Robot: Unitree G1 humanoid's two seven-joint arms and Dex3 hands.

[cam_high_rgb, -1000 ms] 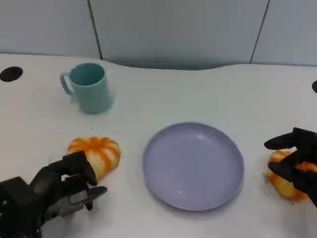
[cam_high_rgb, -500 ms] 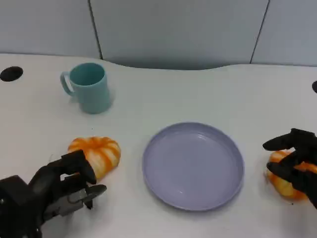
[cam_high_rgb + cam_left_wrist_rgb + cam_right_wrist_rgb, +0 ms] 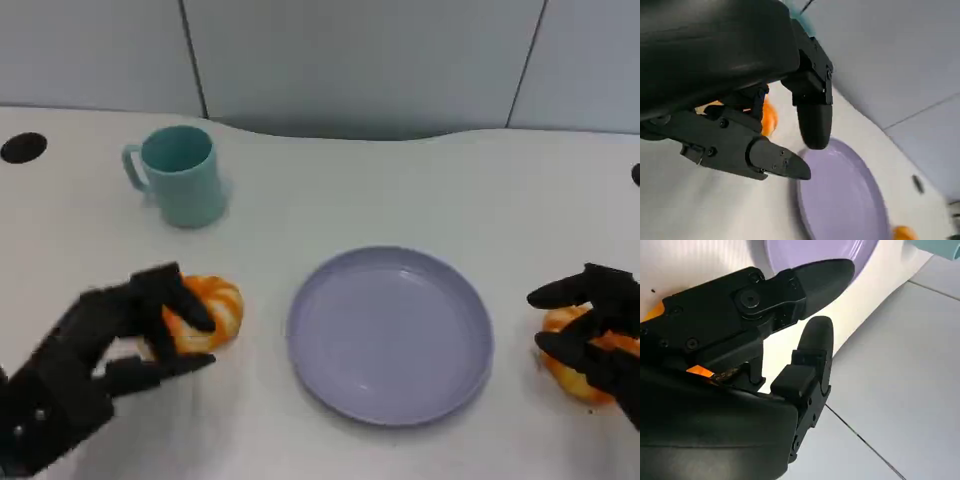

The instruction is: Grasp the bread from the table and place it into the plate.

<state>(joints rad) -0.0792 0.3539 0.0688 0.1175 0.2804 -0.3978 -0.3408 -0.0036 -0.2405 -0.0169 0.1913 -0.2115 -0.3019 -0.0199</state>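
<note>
Two breads lie beside the plate (image 3: 390, 335): left hand (image 3: 120, 335) open over one (image 3: 205, 312), right hand (image 3: 590, 335) open over the other (image 3: 570, 372).

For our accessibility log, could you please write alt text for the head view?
An empty purple plate sits mid-table with an orange bread to its left, where the left hand reaches over it, and another bread at the right, partly under the right hand. A teal mug stands behind.
</note>
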